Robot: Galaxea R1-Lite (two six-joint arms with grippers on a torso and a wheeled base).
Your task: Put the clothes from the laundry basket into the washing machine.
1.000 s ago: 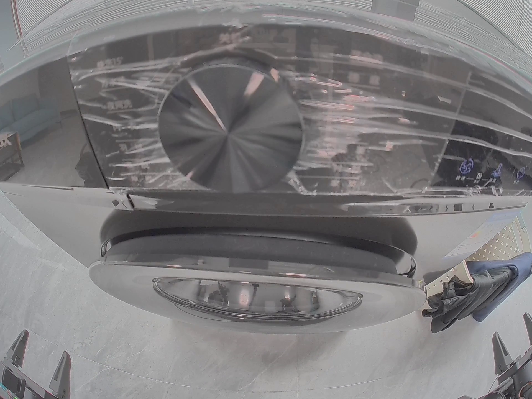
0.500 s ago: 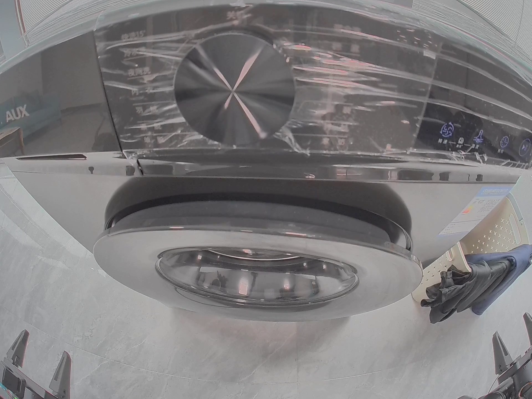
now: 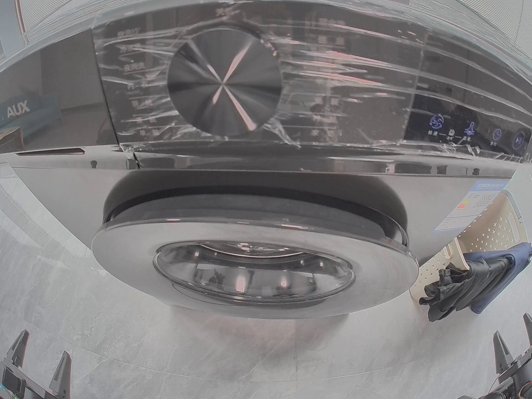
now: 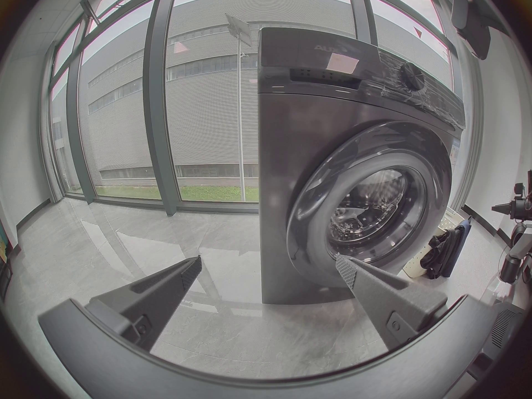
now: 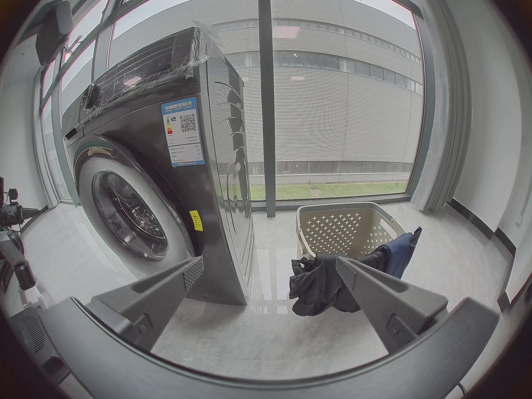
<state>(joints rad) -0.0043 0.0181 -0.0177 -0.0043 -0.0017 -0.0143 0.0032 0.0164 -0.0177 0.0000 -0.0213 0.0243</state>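
Observation:
The grey washing machine (image 3: 66, 189) stands right before me, its round door (image 3: 255, 270) shut. To its right on the floor sits a beige perforated laundry basket (image 3: 499, 231) with a black garment (image 3: 460, 289) and a dark blue one (image 3: 512, 259) draped over its rim. The right wrist view shows the basket (image 5: 346, 225), the black garment (image 5: 316, 286) and the blue garment (image 5: 402, 250) beside the machine (image 5: 221, 156). My left gripper (image 3: 39, 356) is low at the left, open and empty. My right gripper (image 3: 512, 342) is low at the right, open and empty, short of the basket.
Grey tiled floor (image 3: 166, 350) lies free between me and the machine. Tall windows (image 5: 343, 112) stand behind the machine and basket. A white wall (image 5: 499, 139) runs to the right of the basket.
The head view has shifted so the machine sits higher and a little left in it, showing more of the door and floor. Both grippers hold the same spots.

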